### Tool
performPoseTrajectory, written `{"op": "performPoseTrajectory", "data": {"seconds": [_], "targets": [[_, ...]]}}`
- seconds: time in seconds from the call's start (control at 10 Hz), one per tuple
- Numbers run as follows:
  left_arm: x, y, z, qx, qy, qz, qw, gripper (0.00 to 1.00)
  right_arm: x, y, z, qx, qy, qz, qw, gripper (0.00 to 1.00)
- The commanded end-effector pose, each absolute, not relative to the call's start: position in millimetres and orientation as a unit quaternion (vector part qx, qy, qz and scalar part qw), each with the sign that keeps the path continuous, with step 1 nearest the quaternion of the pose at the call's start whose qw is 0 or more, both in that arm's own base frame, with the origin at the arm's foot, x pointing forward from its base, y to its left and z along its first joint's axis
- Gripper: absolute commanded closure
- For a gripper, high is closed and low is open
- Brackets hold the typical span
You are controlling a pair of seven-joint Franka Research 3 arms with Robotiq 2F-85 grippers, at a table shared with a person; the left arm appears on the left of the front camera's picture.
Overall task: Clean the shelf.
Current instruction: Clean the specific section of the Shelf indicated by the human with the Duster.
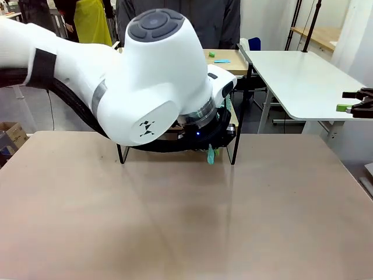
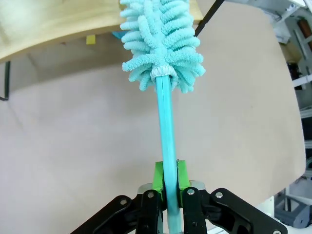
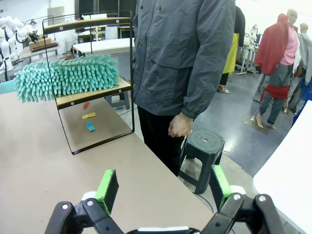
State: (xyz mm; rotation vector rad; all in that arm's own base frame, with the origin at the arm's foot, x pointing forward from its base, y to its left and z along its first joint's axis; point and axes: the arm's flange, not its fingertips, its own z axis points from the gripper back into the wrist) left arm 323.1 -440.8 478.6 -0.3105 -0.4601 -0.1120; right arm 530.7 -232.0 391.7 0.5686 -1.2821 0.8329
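The left gripper (image 2: 167, 183) pinches the teal duster (image 2: 161, 44) by its handle — the shelf (image 2: 48, 22) lies ahead at eleven o'clock, the fluffy head on its lower board — while the right gripper (image 3: 164, 186) stands spread.

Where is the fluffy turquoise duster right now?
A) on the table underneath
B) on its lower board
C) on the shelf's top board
B: the duster lies along the lower board of the shelf, its handle in the left pincer.
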Motion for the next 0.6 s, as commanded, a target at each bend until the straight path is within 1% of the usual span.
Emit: {"op": "performPoseTrajectory", "data": {"seconds": [0.0, 0.1, 0.3, 0.5], "targets": [[330, -457, 477, -0.158, -0.222, -0.032, 0.962, 0.87, 532, -230, 397, 0.248, -0.567, 0.368, 0.693, 0.00], [323, -441, 479, -0.153, -0.227, -0.055, 0.960, 0.87, 532, -230, 397, 0.248, -0.567, 0.368, 0.693, 0.00], [325, -445, 475, -0.158, -0.219, -0.050, 0.962, 0.87, 532, -230, 397, 0.248, -0.567, 0.368, 0.693, 0.00], [335, -428, 477, -0.128, -0.204, -0.042, 0.970, 0.87, 532, -230, 397, 0.248, -0.567, 0.368, 0.693, 0.00]]}}
